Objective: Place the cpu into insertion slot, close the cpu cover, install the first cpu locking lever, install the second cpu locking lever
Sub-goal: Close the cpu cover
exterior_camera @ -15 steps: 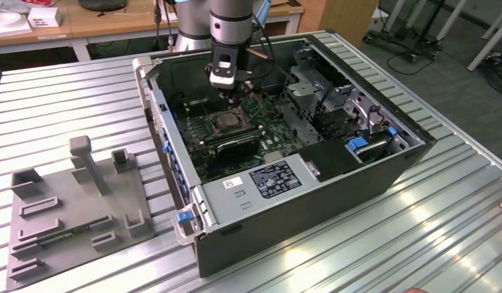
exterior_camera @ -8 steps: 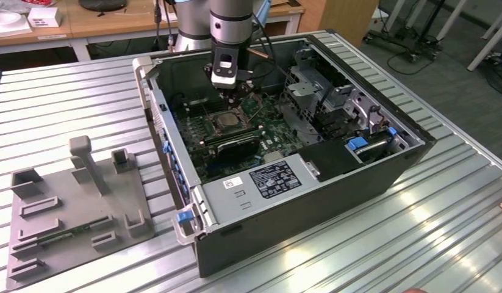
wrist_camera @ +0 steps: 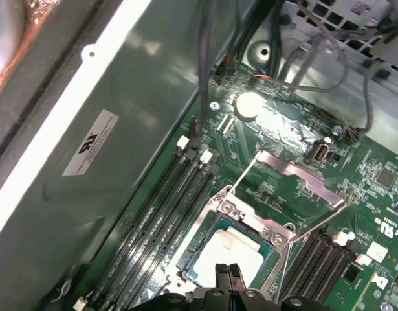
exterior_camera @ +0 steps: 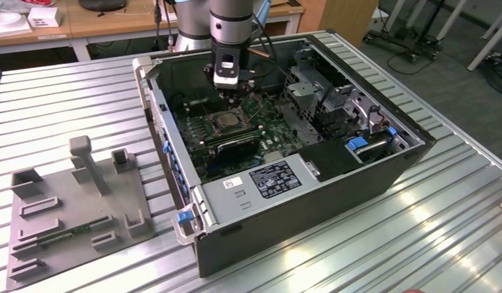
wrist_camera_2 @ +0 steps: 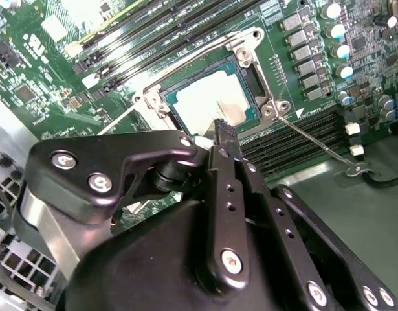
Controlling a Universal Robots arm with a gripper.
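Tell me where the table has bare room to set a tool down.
Bare table lies beside the case toward the exterior view's right, plus a patch between the tray and the far edge. Inside the case is crowded, the claw low over the cpu.

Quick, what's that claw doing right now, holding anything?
Gripper: closed, holding nothing, just above the cpu.

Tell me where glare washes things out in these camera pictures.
In both wrist views the small square silver-grey cpu blows out to white; in the first wrist view the computer case's pale metal edge is overexposed too; in the exterior view bright streaks lie on the ribbed metal table.
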